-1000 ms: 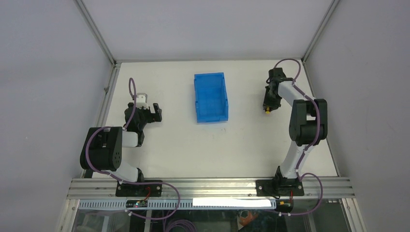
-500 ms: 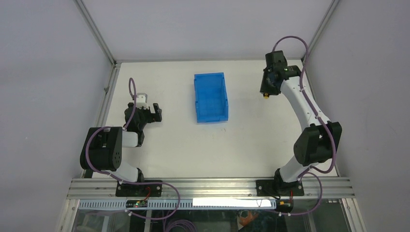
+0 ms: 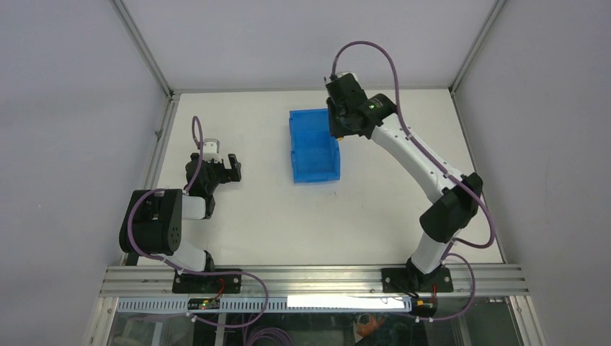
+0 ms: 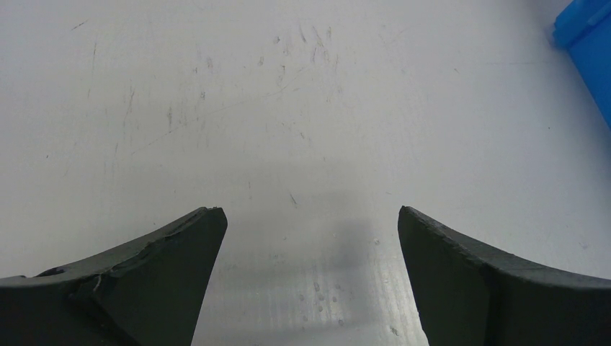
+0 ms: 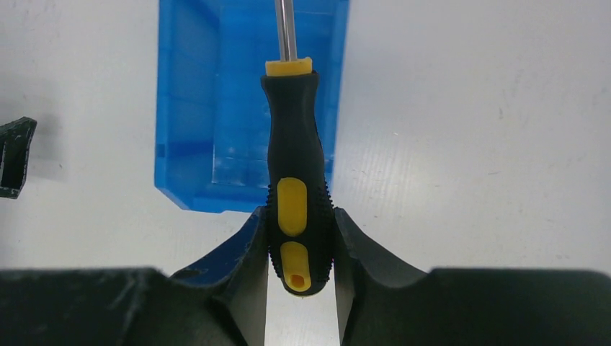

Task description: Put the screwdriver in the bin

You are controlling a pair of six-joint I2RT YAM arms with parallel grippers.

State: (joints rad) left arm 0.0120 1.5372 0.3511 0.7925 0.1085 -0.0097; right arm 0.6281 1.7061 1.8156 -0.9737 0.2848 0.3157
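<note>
The blue bin [image 3: 314,146] stands on the table at the middle back. My right gripper [image 3: 339,128] hangs over its far right edge. In the right wrist view that gripper [image 5: 300,234] is shut on the yellow-and-black handle of the screwdriver [image 5: 294,155], whose thin shaft points away over the bin [image 5: 216,108] below. All but the yellow end of the screwdriver's handle is hidden in the top view. My left gripper [image 3: 220,167] rests low at the left of the table, open and empty; in its wrist view [image 4: 308,231] a corner of the bin [image 4: 587,32] shows at the far right.
White table [image 3: 375,209] inside a walled frame, with an aluminium rail [image 3: 310,277] along the near edge. The left gripper's fingertip [image 5: 14,155] shows at the left edge of the right wrist view.
My right arm has swung left from the right side of the table, carrying the screwdriver up to the bin's far right edge. The left arm has not moved.
</note>
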